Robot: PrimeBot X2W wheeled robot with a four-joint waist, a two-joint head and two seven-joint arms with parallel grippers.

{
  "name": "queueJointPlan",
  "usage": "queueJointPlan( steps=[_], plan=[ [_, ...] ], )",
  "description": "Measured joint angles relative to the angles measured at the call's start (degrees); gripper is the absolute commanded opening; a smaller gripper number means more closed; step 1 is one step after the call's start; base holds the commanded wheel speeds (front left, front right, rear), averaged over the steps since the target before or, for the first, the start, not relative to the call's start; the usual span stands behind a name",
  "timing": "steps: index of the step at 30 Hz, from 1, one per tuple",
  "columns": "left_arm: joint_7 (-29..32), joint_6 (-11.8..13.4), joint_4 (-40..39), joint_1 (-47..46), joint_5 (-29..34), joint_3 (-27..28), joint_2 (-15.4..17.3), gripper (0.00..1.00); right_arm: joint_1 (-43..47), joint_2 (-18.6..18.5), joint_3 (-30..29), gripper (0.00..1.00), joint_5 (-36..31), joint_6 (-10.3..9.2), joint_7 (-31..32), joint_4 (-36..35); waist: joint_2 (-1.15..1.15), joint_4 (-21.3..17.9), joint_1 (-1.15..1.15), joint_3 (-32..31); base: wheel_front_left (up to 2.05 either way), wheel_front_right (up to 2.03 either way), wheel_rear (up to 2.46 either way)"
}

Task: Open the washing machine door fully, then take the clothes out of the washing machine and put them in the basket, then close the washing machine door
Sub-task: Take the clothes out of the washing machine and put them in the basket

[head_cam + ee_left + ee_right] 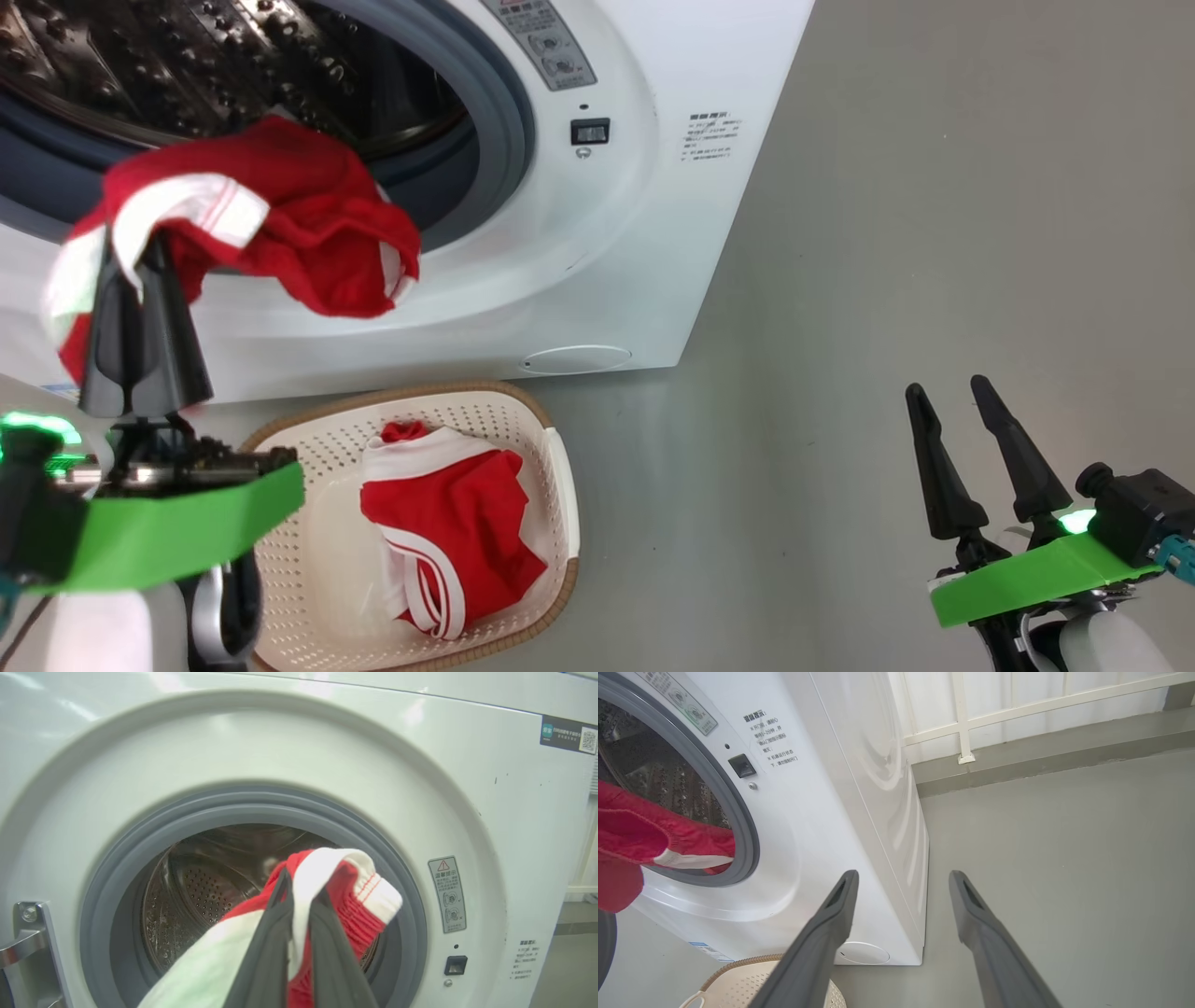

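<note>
- Clothes [308, 224], head view: one red piece with white bands hangs from the left claw [138, 271] before the open mouth of the washing machine [607, 261]. The basket [327, 448] is just below it in the view. A second red-and-white piece [448, 523] lies inside that basket, which stands on the floor [887, 187].
- The left claw points up the view, its two dark fingers pressed together on a white band, with their tips hidden in the fabric.
- The right claw [947, 387] sits at the lower right over bare floor, fingers spread and holding nothing, well apart from the machine.
- A grey label [546, 42] by the opening and a small printed sticker [711, 135] are too small to read.
- Left wrist view: the left claw [302, 896] pinches a white band of the clothes [355, 900] before the steel drum [205, 896] and grey rubber ring [140, 849].
- A warning label [447, 893] bears a red triangle over Chinese writing. A dark sticker [567, 735] at the top right carries a QR code and blurred text. A metal hinge [28, 947] is cut off at the left edge.
- Right wrist view: the right claw [903, 879] stands wide apart, aimed at the floor [1064, 858] beside the washing machine [808, 835].
- A text sticker [768, 739] is headed "温馨提示"; the lines beneath are hard to make out.
- The clothes [626, 840] show red before the opening, cut off at the left edge. Part of the basket [738, 984] shows at the bottom edge.
</note>
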Motion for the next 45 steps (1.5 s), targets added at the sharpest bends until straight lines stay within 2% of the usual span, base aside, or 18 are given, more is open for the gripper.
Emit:
queueJointPlan(
  steps=[7,12,16,21,32,34,42,45],
  plan=[
    [-0.1,2.3,-7.7,1.1,0.9,-3.5,0.0,0.00,0.0,0.0,-0.5,1.00,0.0,0.00,0.0,-0.1,0.00,0.2,0.00,0.8,0.00,0.00,0.00],
    [-0.1,3.3,-5.4,2.3,-0.3,-4.4,0.0,0.00,-0.1,0.0,-0.4,1.00,0.0,0.00,0.0,-0.1,0.00,0.0,0.00,1.1,0.00,0.00,0.00],
    [-0.1,3.3,0.5,3.6,-1.9,-5.1,0.1,0.00,-0.2,0.0,-0.2,1.00,0.0,0.00,0.0,-0.1,0.00,-0.3,0.00,1.4,0.00,0.00,0.00],
    [0.0,3.1,11.5,4.6,-3.2,-5.5,0.1,0.00,-0.2,0.1,0.2,1.00,0.0,0.00,0.0,-0.1,0.00,-0.7,0.00,2.3,0.00,0.00,0.00],
    [0.0,-0.9,33.9,0.8,-4.5,-7.1,0.1,0.00,-2.3,0.2,0.5,1.00,0.0,0.00,0.0,-0.4,0.00,-1.3,0.00,6.1,0.00,0.00,0.00],
    [0.0,-0.9,37.3,-0.8,-4.2,-7.2,0.1,0.00,-2.8,0.2,0.7,1.00,0.0,0.00,0.0,-0.5,0.00,-1.5,0.00,6.9,0.00,0.00,0.00],
    [0.0,-1.9,49.4,-7.4,-2.1,-6.9,0.0,0.09,-4.0,0.2,0.8,1.00,0.0,0.00,0.0,-1.0,0.00,-2.7,0.00,10.7,0.00,0.00,0.00],
    [0.0,-1.9,53.1,-10.6,-1.8,-6.5,0.0,0.20,-5.3,0.2,0.9,1.00,0.0,0.00,0.0,-1.4,0.00,-3.1,0.00,12.3,0.00,0.00,0.00]
  ],
)
